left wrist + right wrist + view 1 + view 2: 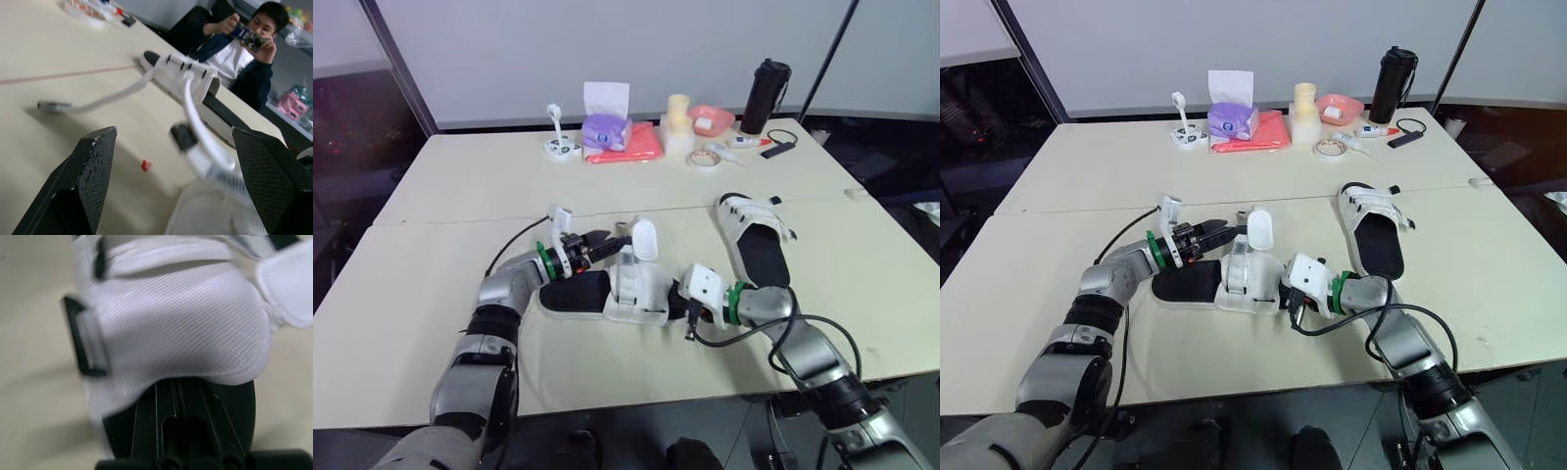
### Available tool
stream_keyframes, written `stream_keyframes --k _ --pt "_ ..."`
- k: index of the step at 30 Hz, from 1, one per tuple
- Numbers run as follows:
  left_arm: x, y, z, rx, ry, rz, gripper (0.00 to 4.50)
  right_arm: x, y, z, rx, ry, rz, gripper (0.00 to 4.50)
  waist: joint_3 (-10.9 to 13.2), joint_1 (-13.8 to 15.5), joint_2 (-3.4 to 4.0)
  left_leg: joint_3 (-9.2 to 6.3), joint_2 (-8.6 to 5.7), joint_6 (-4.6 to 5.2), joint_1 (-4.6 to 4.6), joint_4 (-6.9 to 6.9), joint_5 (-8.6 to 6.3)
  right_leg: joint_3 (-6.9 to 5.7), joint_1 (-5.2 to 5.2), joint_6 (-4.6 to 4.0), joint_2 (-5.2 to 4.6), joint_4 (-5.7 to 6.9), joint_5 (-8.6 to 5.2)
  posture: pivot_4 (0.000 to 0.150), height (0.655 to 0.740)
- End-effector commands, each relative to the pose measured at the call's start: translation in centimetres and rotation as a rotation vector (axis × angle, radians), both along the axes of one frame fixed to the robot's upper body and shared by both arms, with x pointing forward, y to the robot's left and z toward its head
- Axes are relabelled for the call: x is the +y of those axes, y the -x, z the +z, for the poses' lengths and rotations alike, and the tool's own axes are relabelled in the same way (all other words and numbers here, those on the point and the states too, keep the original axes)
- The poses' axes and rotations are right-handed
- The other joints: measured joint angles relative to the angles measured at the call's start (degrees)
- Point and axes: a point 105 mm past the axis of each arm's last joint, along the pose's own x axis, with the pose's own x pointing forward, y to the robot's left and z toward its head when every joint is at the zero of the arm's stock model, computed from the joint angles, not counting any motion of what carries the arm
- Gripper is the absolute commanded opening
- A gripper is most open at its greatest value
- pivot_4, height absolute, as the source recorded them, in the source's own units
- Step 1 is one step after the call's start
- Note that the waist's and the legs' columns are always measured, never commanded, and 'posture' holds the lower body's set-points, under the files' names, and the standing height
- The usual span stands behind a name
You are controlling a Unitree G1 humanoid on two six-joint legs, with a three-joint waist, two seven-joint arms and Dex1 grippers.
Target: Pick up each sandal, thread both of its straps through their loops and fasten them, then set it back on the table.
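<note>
A white sandal [636,289] with a black footbed lies at the table's near middle. One of its straps [644,238] stands upright. My left gripper [612,243] is open just left of that strap, which shows blurred between the fingers [88,181] in the left wrist view. My right gripper [677,297] is at the sandal's right end, shut on nothing, its tips over the footbed under the white upper [176,318], beside a black loop [80,342]. The second sandal [754,240] lies farther right, with a loose strap [98,103] trailing on the table.
Along the far edge stand a purple tissue box [605,130], a red cloth [636,147], a cream cup [677,122], a pink bowl [710,119], a tape roll [705,157] and a black bottle [766,95]. A seated person [239,54] holds a phone beyond the table.
</note>
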Motion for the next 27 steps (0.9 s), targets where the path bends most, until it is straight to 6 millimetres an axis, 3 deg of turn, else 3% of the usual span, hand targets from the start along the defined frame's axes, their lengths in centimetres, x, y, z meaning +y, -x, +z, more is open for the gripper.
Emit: stream_keyframes --k 1,20,23,27 --pt "-0.5 0.0 0.8 -0.024 -0.009 -0.028 3.9 -1.6 1.1 -1.7 0.085 0.041 -0.036 0.0 0.0 -0.06 0.0 0.0 0.0 0.0 0.0 0.03 0.0 0.0 0.01 0.0 0.0 0.0 0.0 0.15 0.74" --pt "-2.3 -0.5 1.2 -0.03 -0.026 -0.083 3.9 -1.2 0.2 -2.3 0.096 0.019 -0.054 0.0 0.0 -0.48 -0.04 0.0 0.05 0.0 0.02 0.25 0.0 0.0 0.08 0.07 0.05 0.09 0.05 0.15 0.74" --pt "-2.3 -0.5 1.2 -0.027 -0.023 -0.093 3.05 -1.2 0.2 -2.4 0.096 0.02 -0.056 0.0 0.0 -0.45 -0.04 0.0 0.05 0.0 0.02 0.26 0.0 0.0 0.09 0.07 0.06 0.09 0.05 0.15 0.74" --pt "-2.0 -0.4 1.4 -0.023 -0.013 -0.106 0.99 -1.3 0.2 -2.4 0.096 0.021 -0.059 0.0 0.0 -0.45 -0.04 0.0 0.05 0.0 0.02 0.28 0.0 0.0 0.08 0.07 0.05 0.11 0.06 0.15 0.74"
